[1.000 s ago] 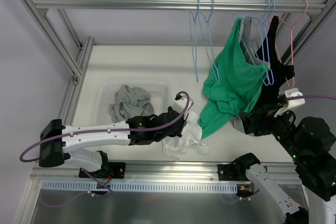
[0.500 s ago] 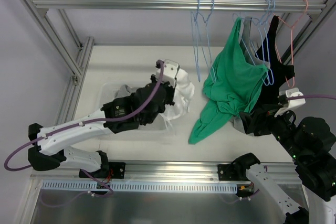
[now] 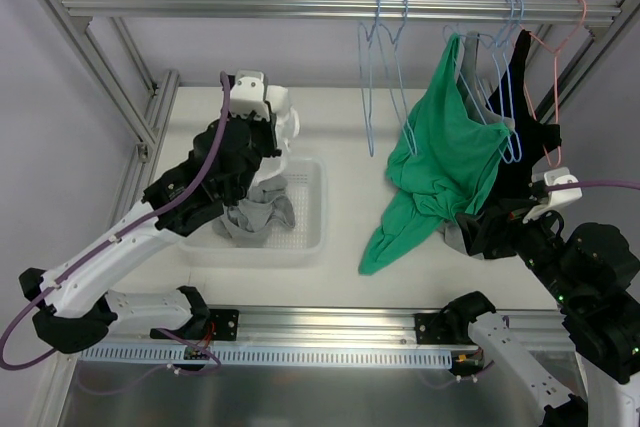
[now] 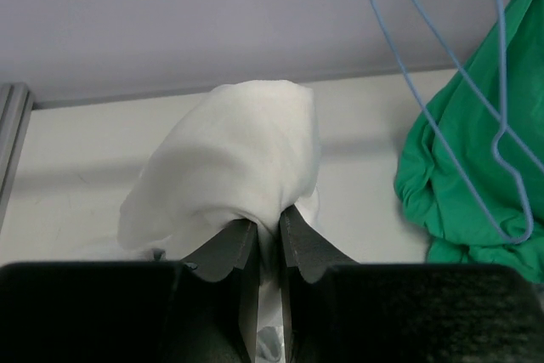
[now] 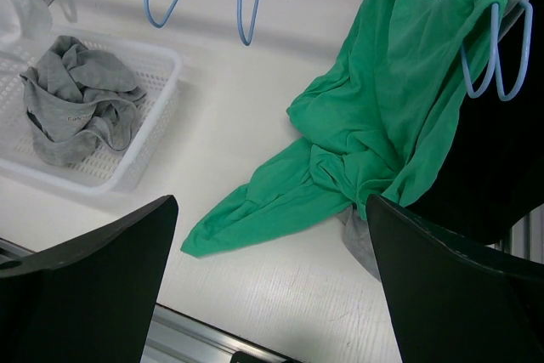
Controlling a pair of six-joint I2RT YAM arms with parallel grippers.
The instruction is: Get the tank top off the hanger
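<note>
**White top over the basket on a thin pinch**

The left arm [image 3: 150, 237] was raised over the far side of the basket [image 3: 312, 232]. The left jaws were nearly shut on a narrow fold of the white tank top [image 4: 234, 146]. The top was off every hanger and hung in a bunch from that pinch. Its lower end reached down toward the grey garment [image 3: 255, 219] lying in the basket; whether the two touched could not be told.

The first risk was the grip itself. Only a slim fold sat between the jaws, so a quick swing could have let the cloth slide out early.

The second was placement. The bunch hung near the basket's far rim, so a release there might have left the top draped over the rim, or partly on the bench [image 3: 340, 127] beyond it.

The third was snagging. If the hem had settled onto the grey garment, lifting or shifting sideways could have dragged that garment up and out of the basket.

The right jaws stood wide open and held nothing, close to the green top [image 3: 450, 157]. That top hung from a blue hanger [image 3: 508, 107] with its tail spread on the bench. A careless move of the right arm [image 3: 590, 277] could have caught the cloth, pulling it down unevenly or swinging the hanger against the black garment [image 3: 525, 137] beside it. The empty blue hangers [image 3: 382, 77] hung well apart from the left arm, so little trouble seemed likely from them.
</note>
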